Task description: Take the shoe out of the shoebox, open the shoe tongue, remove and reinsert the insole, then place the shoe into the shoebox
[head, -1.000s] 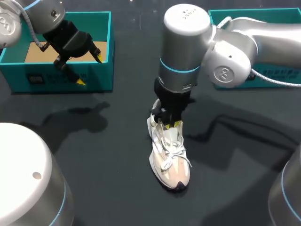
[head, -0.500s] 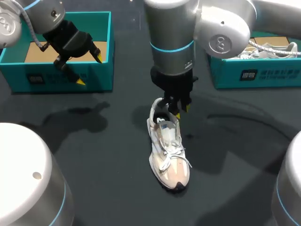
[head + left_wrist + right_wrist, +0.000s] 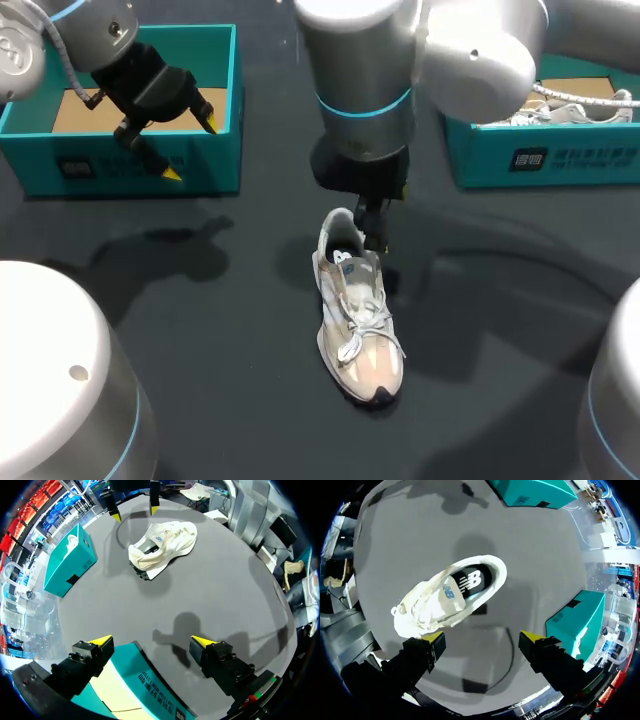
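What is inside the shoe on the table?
A dark insole lies in the heel opening of the shoe. Its front part is hidden under the tongue and laces.

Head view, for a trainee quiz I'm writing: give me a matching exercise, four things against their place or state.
Things:
1. shoe
2. left end effector
3. right end effector
4. right shoebox

Places or states:
A. open, by the shoe's heel
B. lying on the dark table between the boxes
C. open, over the left shoebox
D. holds another white shoe

Pairs: 1-B, 2-C, 3-A, 4-D
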Robot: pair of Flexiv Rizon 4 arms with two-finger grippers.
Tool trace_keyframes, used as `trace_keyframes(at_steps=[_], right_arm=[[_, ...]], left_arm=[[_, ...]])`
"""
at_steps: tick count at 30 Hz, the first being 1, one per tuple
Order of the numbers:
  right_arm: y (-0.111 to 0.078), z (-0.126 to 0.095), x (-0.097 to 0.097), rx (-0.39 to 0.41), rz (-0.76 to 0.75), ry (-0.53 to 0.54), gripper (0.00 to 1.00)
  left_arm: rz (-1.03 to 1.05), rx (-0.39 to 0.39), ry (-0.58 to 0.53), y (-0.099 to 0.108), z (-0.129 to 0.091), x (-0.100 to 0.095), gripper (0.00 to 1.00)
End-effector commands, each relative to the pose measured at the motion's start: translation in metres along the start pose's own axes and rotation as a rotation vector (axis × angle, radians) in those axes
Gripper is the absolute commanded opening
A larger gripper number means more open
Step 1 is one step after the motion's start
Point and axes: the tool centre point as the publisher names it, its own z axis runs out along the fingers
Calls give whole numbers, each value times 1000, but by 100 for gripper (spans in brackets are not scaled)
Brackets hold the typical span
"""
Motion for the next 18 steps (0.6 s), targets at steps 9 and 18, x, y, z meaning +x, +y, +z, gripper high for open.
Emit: trace_keyframes(at_steps=[9, 18], right_arm=[[8, -13, -1, -182, -595, -80, 100], [37, -12, -7, -230, -671, -114, 100]], left_arm=[[0, -2, 0, 0, 0, 1, 100], [0, -2, 0, 0, 0, 1, 100]])
